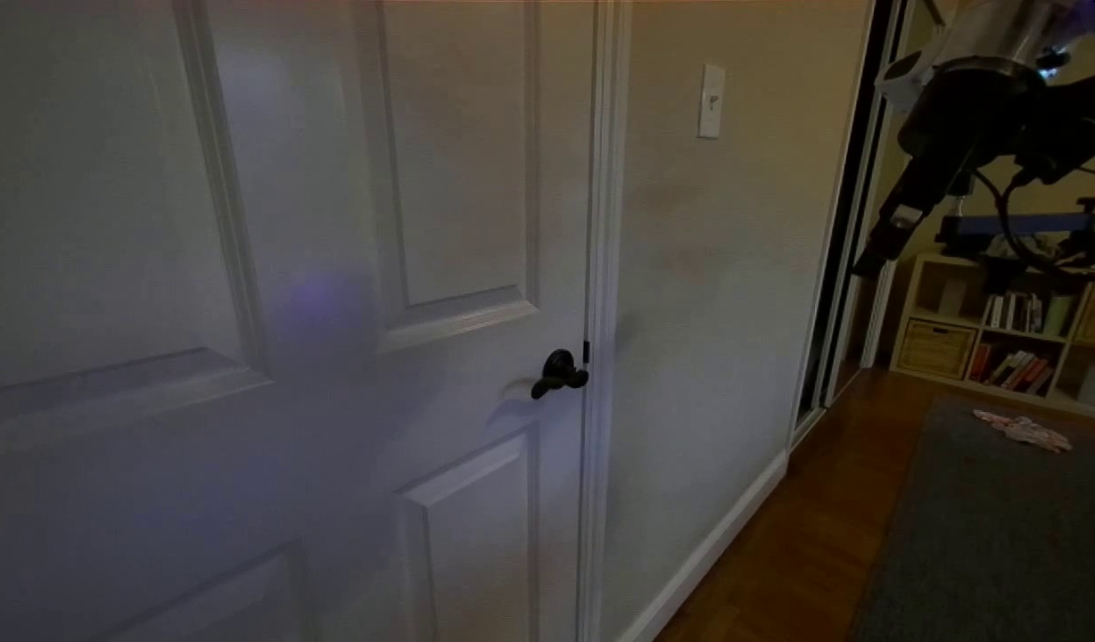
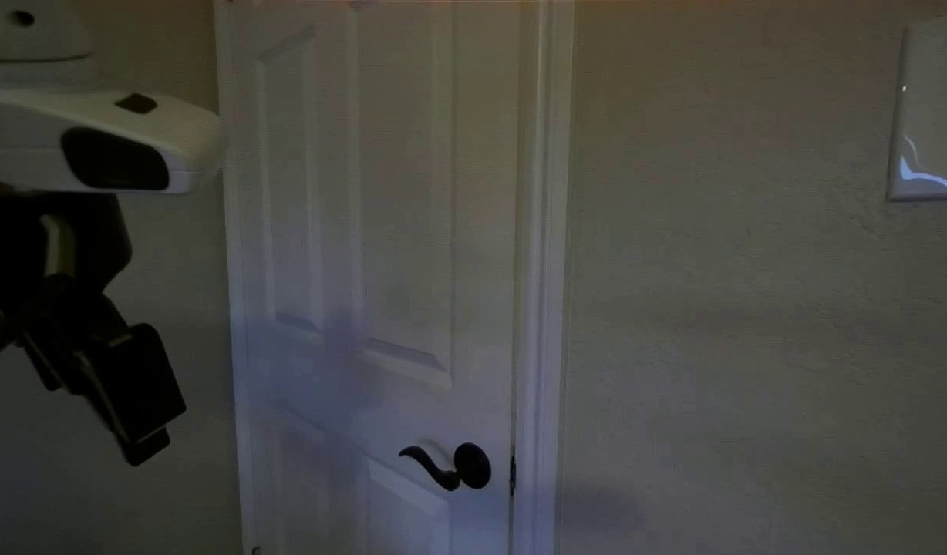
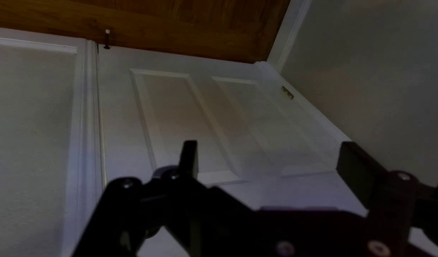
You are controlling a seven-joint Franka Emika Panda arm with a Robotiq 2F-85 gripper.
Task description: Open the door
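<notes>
1. Door [image 1: 333, 374]: near L in an ext. view; looks fully shut, so opening's not begun yet, AFAICT.
2. Gripper [image 3: 270, 160]: in wrist view, jaws wide, nothing btwn them; well apart from door.
3. Lever handle [image 2: 471, 466]: door's R edge in both ext. views, untouched. To do, prob.: reach it, turn it, swing door open.

A white door [image 1: 316, 312] with raised rectangular panels [image 1: 463, 152] stands upright and closed, filling the left half of an exterior view on my feed. I see its dark lever handle [image 2: 452, 481] near one edge, curving sideways from a round plate [image 2: 473, 465]; my wrist camera catches the door's lower panels inverted.
</notes>
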